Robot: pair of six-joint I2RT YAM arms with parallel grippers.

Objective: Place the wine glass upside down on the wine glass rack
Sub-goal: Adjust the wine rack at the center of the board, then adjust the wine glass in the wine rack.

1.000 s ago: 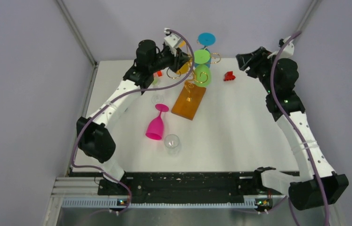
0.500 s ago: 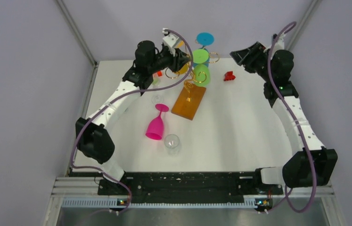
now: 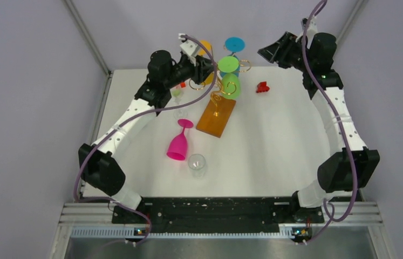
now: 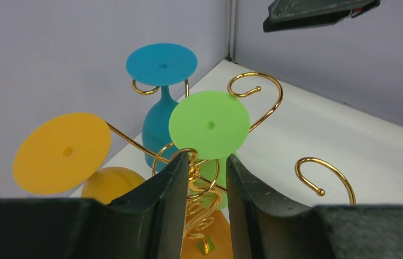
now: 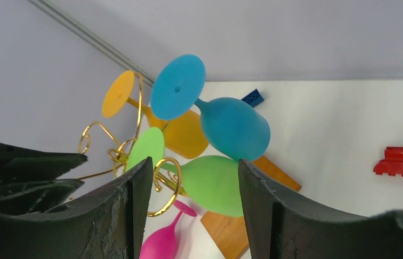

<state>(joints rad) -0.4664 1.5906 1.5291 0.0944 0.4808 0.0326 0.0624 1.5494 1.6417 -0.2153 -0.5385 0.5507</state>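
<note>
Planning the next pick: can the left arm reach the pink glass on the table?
Probably yes. The pink glass lies uncovered on the left side; the left gripper, up at the rack, is open.

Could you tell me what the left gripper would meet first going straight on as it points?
Most likely a curled arm of the thin gold wire rack, now between its fingers; the green wine glass's round foot seems just beyond.

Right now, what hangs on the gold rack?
An orange glass, a blue glass and a green glass hang upside down. The left gripper covers the lower stem of the rack.
</note>
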